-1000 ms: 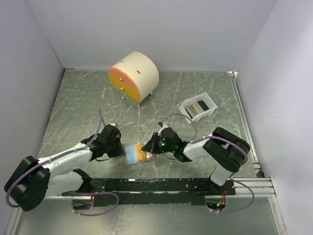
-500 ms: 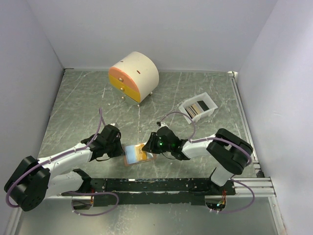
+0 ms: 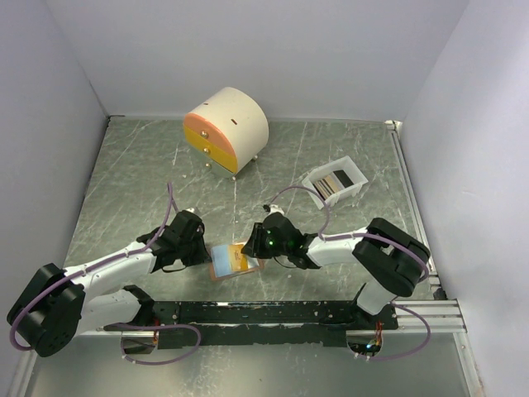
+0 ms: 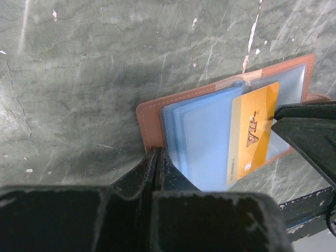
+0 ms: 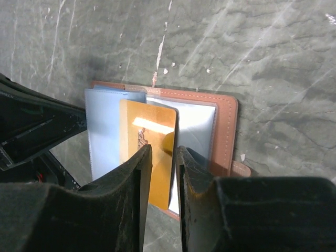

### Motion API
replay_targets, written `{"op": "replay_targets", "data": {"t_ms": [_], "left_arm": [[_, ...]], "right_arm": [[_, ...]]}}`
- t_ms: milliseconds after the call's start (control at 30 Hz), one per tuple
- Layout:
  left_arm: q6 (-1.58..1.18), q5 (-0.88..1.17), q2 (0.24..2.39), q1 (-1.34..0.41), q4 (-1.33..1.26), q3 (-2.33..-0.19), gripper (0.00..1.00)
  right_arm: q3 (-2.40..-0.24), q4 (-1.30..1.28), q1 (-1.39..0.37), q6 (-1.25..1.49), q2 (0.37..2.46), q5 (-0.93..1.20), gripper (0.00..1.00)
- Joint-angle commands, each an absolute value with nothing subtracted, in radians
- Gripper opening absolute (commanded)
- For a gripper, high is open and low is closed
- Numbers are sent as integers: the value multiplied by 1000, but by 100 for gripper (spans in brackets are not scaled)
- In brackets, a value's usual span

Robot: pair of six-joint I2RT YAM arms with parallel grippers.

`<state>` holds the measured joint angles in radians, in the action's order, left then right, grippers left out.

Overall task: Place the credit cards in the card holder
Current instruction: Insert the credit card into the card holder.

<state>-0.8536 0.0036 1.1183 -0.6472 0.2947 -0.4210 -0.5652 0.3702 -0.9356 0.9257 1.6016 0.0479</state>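
Gold card (image 4: pixel 254 131): "VIP" printed; small number line illegible.

A lab test cell; plain white walls (image 3: pixel 248 50) box a marble-patterned tabletop (image 3: pixel 132 182).

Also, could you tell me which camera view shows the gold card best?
Left wrist view: the gold card lies face-on in the card holder, VIP print readable. Right wrist view: glare and the right fingers hide part. Top view: only a tiny orange patch.
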Motion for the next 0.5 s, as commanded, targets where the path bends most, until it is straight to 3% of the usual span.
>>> {"op": "replay_targets", "data": {"t_ms": [0,467], "left_arm": [[-831,-10,1135,-653,273,-430,7],[-815,-1,1186,-654,244,-453,7]], "right_arm": [[-583,384,-951,907,1626,61,27],[-589,449,-963,919,1654,108,31]]}}
